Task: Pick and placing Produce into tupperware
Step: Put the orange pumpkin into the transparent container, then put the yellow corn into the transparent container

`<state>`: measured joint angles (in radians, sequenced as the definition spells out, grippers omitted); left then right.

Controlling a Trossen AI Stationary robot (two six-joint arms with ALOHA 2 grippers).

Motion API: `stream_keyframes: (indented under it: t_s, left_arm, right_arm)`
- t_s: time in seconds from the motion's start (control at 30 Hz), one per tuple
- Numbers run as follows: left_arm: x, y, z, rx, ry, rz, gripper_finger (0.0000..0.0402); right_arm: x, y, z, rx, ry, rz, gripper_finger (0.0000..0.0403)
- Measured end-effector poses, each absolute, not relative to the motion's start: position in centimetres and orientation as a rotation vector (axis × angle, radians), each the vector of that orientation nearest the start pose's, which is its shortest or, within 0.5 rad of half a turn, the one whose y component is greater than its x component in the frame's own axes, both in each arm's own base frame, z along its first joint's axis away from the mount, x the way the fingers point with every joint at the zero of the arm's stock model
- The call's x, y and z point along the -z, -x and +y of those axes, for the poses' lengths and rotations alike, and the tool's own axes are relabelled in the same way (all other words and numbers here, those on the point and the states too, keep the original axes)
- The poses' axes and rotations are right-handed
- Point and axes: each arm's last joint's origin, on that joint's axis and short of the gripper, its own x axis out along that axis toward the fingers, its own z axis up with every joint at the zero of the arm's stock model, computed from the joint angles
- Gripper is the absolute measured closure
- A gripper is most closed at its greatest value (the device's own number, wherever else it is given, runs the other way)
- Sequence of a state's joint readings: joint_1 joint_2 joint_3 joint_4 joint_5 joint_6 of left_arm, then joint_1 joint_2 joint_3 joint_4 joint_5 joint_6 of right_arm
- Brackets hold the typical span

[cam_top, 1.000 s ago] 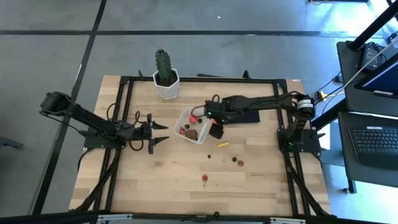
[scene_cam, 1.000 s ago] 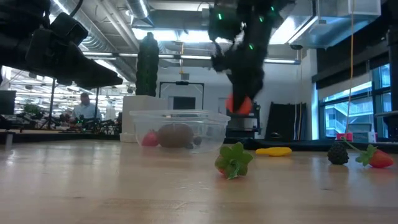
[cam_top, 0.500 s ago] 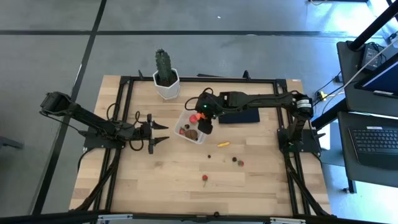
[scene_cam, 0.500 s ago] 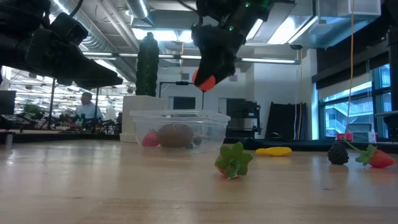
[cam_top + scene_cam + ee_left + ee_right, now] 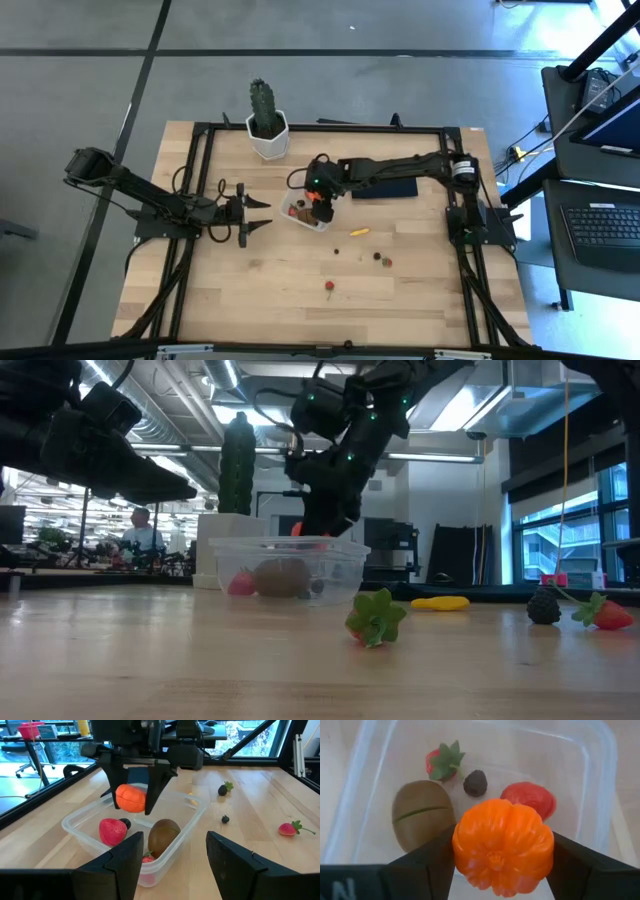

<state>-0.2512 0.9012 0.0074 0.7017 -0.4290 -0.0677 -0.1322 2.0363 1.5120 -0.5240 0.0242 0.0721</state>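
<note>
Right gripper [image 5: 134, 795]: clamped on the orange ball [image 5: 503, 846], held just above the tupperware [image 5: 292, 196], near its rim.
Left gripper [image 5: 262, 214]: fingers spread, empty, waiting on the table's left side, apart from the tupperware.
Tupperware: mid-table on pale wood planks [image 5: 260, 290]; inside lie a brown lump [image 5: 422, 818], two red pieces and a dark berry.
Loose produce: yellow sliver [image 5: 358, 232], dark berries [image 5: 378, 257] and a red piece [image 5: 329, 287] scattered on the wood toward the right arm's side.
Table edge: cactus pot [image 5: 267, 134] at the back; navy rectangle [image 5: 388, 188] under the right arm.
Room: grey floor, a laptop [image 5: 608, 228] on a stand; a person [image 5: 139, 532] far behind, bright windows.
</note>
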Motion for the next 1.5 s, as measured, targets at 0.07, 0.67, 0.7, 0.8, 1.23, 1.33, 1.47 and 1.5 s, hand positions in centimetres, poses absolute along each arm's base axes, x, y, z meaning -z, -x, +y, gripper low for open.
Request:
stream_keyframes:
  t_s: [0.07, 0.67, 0.7, 0.8, 1.23, 1.33, 1.47, 1.5]
  left_arm:
    - [-13.9, -14.7, -2.5, -0.183, 0.001, 0.181, 0.0193]
    - [-13.8, -14.7, -2.5, -0.184, -0.001, 0.188, 0.0193]
    - [-13.8, -14.7, -2.5, -0.184, -0.001, 0.188, 0.0193]
    - [-13.8, -14.7, -2.5, -0.184, -0.001, 0.188, 0.0193]
    - [-13.5, -14.6, -2.5, -0.188, 0.022, 0.211, 0.0193]
    - [-13.5, -14.6, -2.5, -0.189, 0.034, 0.215, 0.0193]
    - [-13.1, -14.5, -2.5, -0.195, 0.058, 0.246, 0.0193]
    - [-13.1, -14.5, -2.5, -0.197, 0.069, 0.254, 0.0193]
  right_arm:
    - [-18.4, -42.5, -5.7, 0.178, -0.120, 1.050, 0.0154]
    - [-18.4, -42.4, -5.7, 0.165, -0.098, 1.056, 0.0130]
    - [-18.6, -42.3, -5.7, 0.164, -0.096, 1.063, 0.0130]
    - [-20.1, -41.6, -5.7, 0.164, -0.095, 1.061, 0.0128]
    - [-26.0, -36.8, -2.0, 0.050, 0.011, 1.180, 0.0128]
    - [-25.0, -36.0, -0.6, 0.031, 0.013, 1.207, 0.0128]
    - [-22.1, -33.9, 1.0, 0.013, 0.011, 1.261, 0.0128]
    - [-21.3, -33.2, 1.3, 0.017, -0.001, 1.279, 0.0128]
